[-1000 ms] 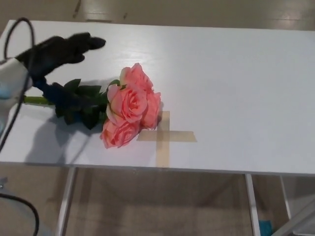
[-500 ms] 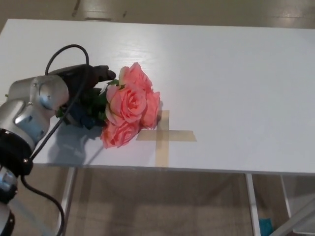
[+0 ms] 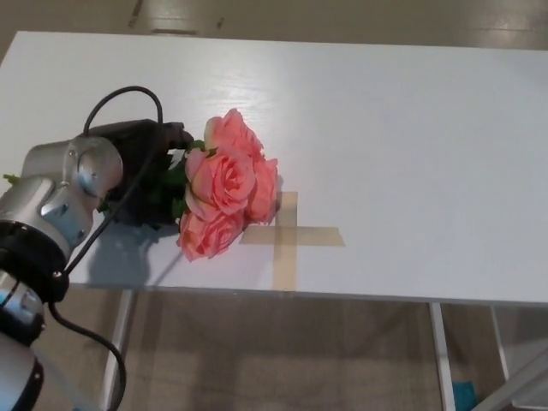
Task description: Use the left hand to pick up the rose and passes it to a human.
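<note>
Rose [image 3: 227, 184] of pink blooms lies near the front edge of a white table [image 3: 411, 128], with the robot's left hand [image 3: 145, 171] over its leafy stem.

Black fingers cover the dark green leaves [image 3: 171, 184] just left of the flowers, though whether they are clamped on the stem cannot be told from this angle. A silver forearm [image 3: 60, 197] and a black cable [image 3: 120, 98] reach in from the left. The flower heads touch a cross of tan tape [image 3: 291, 235] stuck to the tabletop. Beyond the table's far edge runs a beige floor [image 3: 342, 17]; metal table legs [image 3: 116, 342] show below.
</note>
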You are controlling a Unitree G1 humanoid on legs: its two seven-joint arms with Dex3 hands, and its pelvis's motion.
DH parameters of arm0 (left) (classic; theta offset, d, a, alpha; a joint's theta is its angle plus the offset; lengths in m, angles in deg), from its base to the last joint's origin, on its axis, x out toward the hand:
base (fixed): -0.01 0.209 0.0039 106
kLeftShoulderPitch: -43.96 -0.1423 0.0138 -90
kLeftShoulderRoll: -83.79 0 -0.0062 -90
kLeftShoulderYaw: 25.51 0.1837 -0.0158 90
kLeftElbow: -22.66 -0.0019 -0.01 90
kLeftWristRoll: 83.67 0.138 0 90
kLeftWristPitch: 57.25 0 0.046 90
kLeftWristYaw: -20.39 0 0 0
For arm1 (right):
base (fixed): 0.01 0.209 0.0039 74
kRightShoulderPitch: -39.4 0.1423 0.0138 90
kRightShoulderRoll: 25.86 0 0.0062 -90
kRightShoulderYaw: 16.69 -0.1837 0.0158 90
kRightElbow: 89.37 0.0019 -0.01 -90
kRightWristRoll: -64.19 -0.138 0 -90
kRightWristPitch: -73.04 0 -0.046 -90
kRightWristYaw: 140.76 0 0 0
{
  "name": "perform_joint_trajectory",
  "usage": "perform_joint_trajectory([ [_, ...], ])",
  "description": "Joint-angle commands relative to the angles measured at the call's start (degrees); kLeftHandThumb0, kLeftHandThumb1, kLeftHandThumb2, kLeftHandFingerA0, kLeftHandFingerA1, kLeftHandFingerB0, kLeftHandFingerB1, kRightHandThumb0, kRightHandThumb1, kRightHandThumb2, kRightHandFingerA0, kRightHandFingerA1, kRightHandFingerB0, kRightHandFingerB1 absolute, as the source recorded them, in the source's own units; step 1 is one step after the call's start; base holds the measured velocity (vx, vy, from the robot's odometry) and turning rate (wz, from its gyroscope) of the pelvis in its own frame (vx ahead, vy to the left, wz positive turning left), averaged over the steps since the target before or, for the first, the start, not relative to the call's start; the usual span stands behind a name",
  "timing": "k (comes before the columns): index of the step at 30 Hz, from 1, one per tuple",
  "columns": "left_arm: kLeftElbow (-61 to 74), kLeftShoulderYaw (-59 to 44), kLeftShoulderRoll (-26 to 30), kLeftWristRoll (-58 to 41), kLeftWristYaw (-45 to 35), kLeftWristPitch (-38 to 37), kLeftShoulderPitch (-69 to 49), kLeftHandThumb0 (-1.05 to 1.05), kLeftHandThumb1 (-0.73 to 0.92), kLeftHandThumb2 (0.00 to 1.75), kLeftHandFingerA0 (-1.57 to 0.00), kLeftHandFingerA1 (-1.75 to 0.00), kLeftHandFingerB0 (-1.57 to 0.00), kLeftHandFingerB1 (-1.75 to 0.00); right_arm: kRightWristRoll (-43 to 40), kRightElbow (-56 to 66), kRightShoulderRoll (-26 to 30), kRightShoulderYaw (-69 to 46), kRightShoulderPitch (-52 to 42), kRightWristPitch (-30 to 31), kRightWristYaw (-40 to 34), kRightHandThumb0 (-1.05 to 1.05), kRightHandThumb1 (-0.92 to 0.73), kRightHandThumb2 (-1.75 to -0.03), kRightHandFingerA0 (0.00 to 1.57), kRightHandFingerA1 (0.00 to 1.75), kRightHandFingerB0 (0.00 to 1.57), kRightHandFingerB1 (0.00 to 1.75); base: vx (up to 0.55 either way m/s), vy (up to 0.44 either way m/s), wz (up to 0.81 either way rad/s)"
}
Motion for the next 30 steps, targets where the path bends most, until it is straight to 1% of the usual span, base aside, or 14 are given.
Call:
perform_joint_trajectory([
  [1, -1.53, 0.92, -0.84, 2.61, -1.78, -2.43, -0.27, -0.15, 0.84, 0.65, -0.74, -0.86, -0.5, -0.36, -0.53, 0.13, -0.08, -0.31, -0.07, 0.31, 0.4, -0.31, -0.71, -0.61, 0.63, 0.41, 0.52, 0.38, 0.0, 0.0, 0.0],
  [3, -1.42, 1.44, -0.86, 3.18, -3.15, -1.6, 0.09, -0.15, 0.84, 0.65, -0.79, -0.74, -0.54, -0.37, -0.33, 0.09, -0.08, -0.17, -0.03, 0.38, 0.34, -0.31, -0.71, -0.61, 0.63, 0.41, 0.52, 0.38, 0.0, 0.0, 0.0],
  [4, -1.66, 1.9, -0.89, 3.49, -4.55, -0.92, 0.46, -0.15, 0.8, 0.65, -0.88, -0.53, -0.6, -0.39, -0.36, 0.08, -0.09, -0.21, -0.04, 0.34, 0.4, -0.31, -0.71, -0.61, 0.63, 0.41, 0.52, 0.38, 0.0, 0.0, 0.0],
  [6, -1.77, 2.13, -1.01, 3.53, -5.94, 0.14, 0.71, -0.15, 0.76, 0.63, -0.75, -0.45, -0.66, -0.42, -0.38, 0.08, -0.07, -0.21, -0.08, 0.25, 0.65, -0.31, -0.71, -0.61, 0.63, 0.42, 0.52, 0.38, 0.0, 0.0, 0.0],
  [12, -2.93, 2.43, -2.13, 4.87, -5.49, 1.47, 1.95, -0.18, 0.7, 0.61, -0.88, -0.49, -0.62, -0.43, -0.46, 0.09, 0.22, -0.37, 0.89, 0.17, 1.23, -0.31, -0.71, -0.61, 0.63, 0.42, 0.52, 0.38, 0.0, 0.0, 0.0],
  [14, -2.0, 2.41, -1.93, 5.84, -0.56, -0.93, 0.15, -0.19, 0.75, 0.62, -0.66, -0.43, -0.49, -0.39, -0.38, 0.08, 0.32, -0.35, 0.79, -0.04, 1.5, -0.31, -0.71, -0.61, 0.63, 0.42, 0.52, 0.38, 0.0, 0.0, 0.0],
  [17, -1.77, 1.79, -2.0, 5.92, 1.82, -1.68, -0.75, -0.19, 0.77, 0.63, -0.58, -0.41, -0.47, -0.38, -0.37, 0.04, 0.23, -0.38, 1.11, 0.06, 1.65, -0.31, -0.71, -0.61, 0.64, 0.42, 0.52, 0.38, 0.0, 0.0, 0.0],
  [19, -1.84, 1.55, -2.01, 6.25, 3.45, -2.94, -1.33, -0.19, 0.77, 0.63, -0.58, -0.41, -0.45, -0.38, -0.49, -0.03, 0.2, -0.53, 1.19, 0.09, 1.75, -0.31, -0.71, -0.61, 0.63, 0.42, 0.52, 0.38, 0.0, 0.0, 0.0],
  [21, -1.68, 0.92, -2.63, 6.03, 5.12, -3.52, -1.96, -0.21, 0.79, 0.64, -0.75, -0.46, -0.44, -0.37, -0.41, 0.05, 0.27, -0.48, 1.3, 0.1, 1.99, -0.31, -0.71, -0.61, 0.63, 0.41, 0.51, 0.38, 0.0, 0.0, 0.0],
  [23, -1.95, 0.32, -2.8, 5.84, 5.96, -4.28, -2.17, -0.21, 0.79, 0.63, -0.81, -0.49, -0.43, -0.36, -0.44, 0.1, 0.32, -0.54, 1.36, 0.11, 2.08, -0.31, -0.71, -0.61, 0.63, 0.42, 0.51, 0.38, 0.0, 0.0, 0.0],
  [24, -1.79, -0.19, -3.0, 5.45, 6.43, -4.54, -2.43, -0.31, 0.67, 0.8, -0.76, -0.59, -0.35, -0.43, -0.46, 0.1, 0.39, -0.57, 1.15, 0.03, 2.15, -0.31, -0.71, -0.61, 0.63, 0.42, 0.51, 0.38, 0.0, 0.0, 0.0],
  [26, -1.29, -1.21, -3.05, 5.14, 7.53, -5.13, -2.75, -0.31, 0.68, 0.8, -0.75, -0.58, -0.38, -0.44, -0.39, 0.06, 0.45, -0.57, 1.14, 0.07, 2.2, -0.31, -0.71, -0.61, 0.63, 0.42, 0.51, 0.38, 0.0, 0.0, 0.0],
  [27, -1.36, -2.15, -3.11, 4.69, 8.17, -5.4, -2.32, -0.22, 0.79, 0.63, -0.83, -0.61, -0.48, -0.37, -0.4, 0.02, 0.4, -0.61, 1.35, 0.13, 2.19, -0.32, -0.71, -0.62, 0.64, 0.42, 0.51, 0.38, 0.0, 0.0, 0.0],
  [30, 1.77, -6.62, -3.42, 2.18, 9.4, -4.97, -3.09, -0.22, 0.8, 0.64, -0.9, -0.61, -0.62, -0.42, -0.37, 0.02, 0.33, -0.64, 0.71, -0.09, 2.22, -0.32, -0.71, -0.62, 0.65, 0.42, 0.51, 0.38, 0.0, 0.0, 0.0],
])
